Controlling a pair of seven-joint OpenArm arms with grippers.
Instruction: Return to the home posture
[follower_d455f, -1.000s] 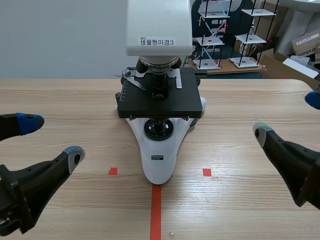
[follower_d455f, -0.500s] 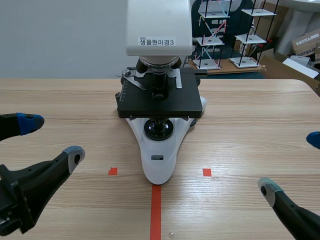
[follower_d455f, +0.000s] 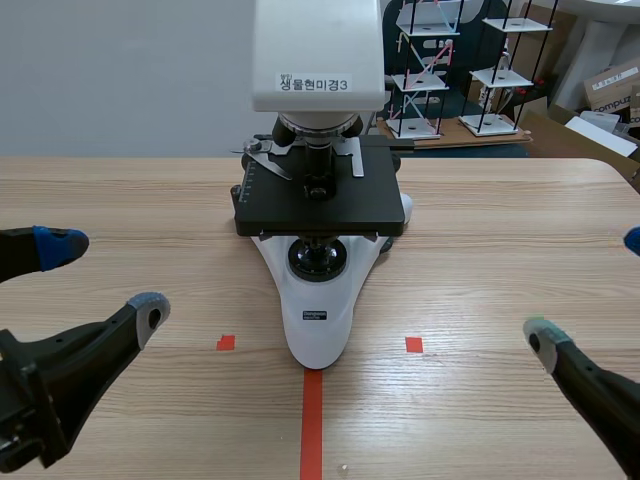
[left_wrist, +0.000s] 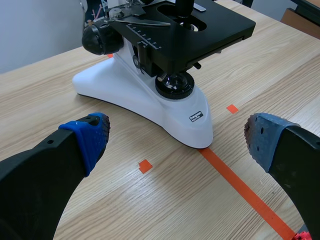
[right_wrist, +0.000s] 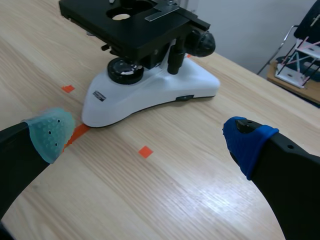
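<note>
A pale wood-grain table (follower_d455f: 500, 220) lies under the left gripper (follower_d455f: 105, 278) and the right gripper (follower_d455f: 588, 288) and runs ahead of both to a plain grey-white wall (follower_d455f: 120, 80). Well ahead of the right gripper, past the table's far edge, black wire racks (follower_d455f: 425, 70) with white shelves (pink and red braces cross them) stand on a low wooden board (follower_d455f: 455, 135), with brown cardboard boxes (follower_d455f: 612, 85) beside them. The light is soft and even.

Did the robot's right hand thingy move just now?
Yes. The right gripper pulled back toward the robot, away from the microscope; its near pad now sits about level with the orange-red square.
</note>
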